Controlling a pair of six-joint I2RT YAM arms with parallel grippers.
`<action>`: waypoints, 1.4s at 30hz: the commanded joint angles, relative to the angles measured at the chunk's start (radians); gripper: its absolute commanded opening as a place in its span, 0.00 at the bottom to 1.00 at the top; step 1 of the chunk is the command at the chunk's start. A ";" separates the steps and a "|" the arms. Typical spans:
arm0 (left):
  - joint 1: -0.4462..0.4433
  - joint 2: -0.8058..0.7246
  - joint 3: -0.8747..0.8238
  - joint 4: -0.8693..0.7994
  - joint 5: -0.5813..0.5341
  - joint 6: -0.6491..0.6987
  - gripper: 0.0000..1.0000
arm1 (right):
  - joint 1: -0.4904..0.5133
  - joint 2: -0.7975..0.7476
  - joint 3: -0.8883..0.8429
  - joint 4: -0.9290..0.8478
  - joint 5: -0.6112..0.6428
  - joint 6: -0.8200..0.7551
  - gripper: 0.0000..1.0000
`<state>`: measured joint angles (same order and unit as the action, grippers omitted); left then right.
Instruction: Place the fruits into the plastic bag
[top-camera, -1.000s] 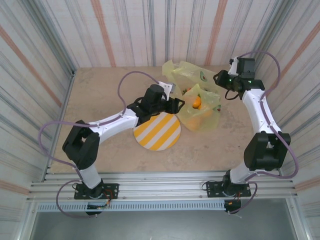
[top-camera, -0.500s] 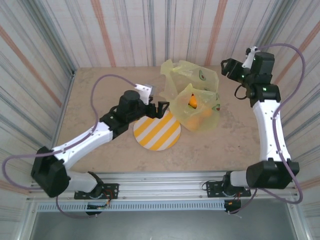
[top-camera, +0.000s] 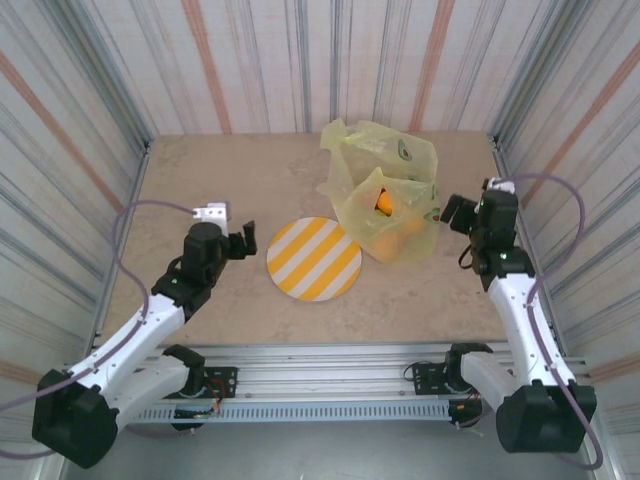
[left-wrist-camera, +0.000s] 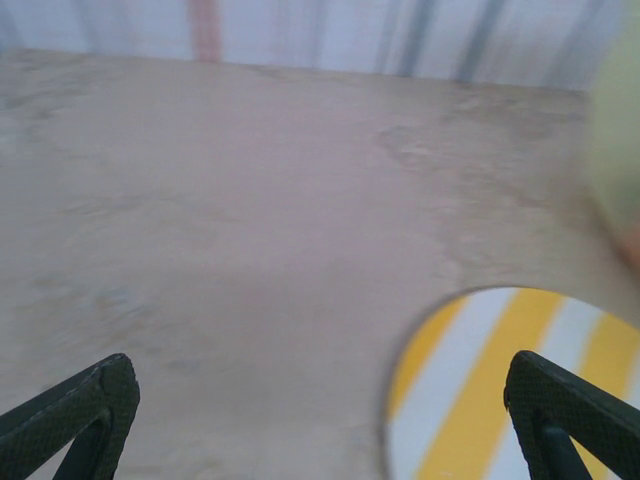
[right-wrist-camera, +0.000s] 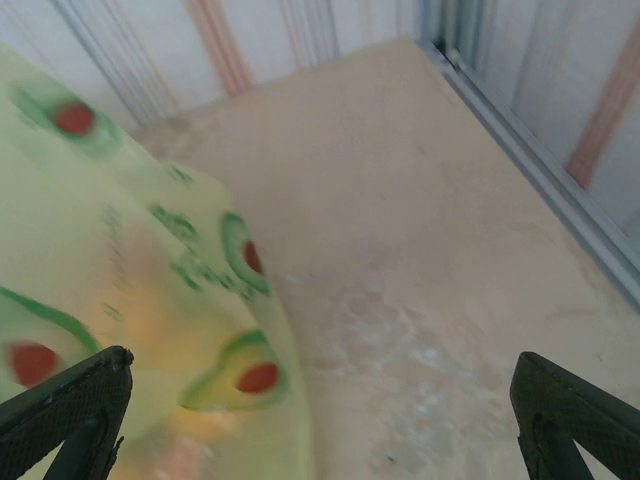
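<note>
one plastic bag, one orange fruit seen inside it, one striped plate, two robot arms

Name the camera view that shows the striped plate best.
Top external: the whole striped plate is in view, sharp and bare, beside the plastic bag. Left wrist catches a blurred part of the striped plate, cut off at the frame's lower right corner.

Thin crinkly translucent plastic bag; matt stone-look table
</note>
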<state>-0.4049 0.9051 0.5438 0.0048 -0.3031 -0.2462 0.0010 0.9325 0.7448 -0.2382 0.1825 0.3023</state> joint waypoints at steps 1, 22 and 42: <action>0.085 -0.035 -0.065 0.043 -0.082 0.036 0.99 | 0.013 -0.032 -0.105 0.167 0.109 -0.003 0.99; 0.309 0.390 -0.156 0.593 0.114 0.263 0.99 | 0.062 0.384 -0.286 0.605 0.154 -0.101 0.99; 0.383 0.606 -0.134 0.787 0.340 0.320 0.99 | -0.004 0.430 -0.346 0.880 -0.001 -0.152 0.99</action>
<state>-0.0277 1.5185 0.3992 0.7666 0.0097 0.0540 0.0059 1.3781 0.4236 0.5831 0.2070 0.1711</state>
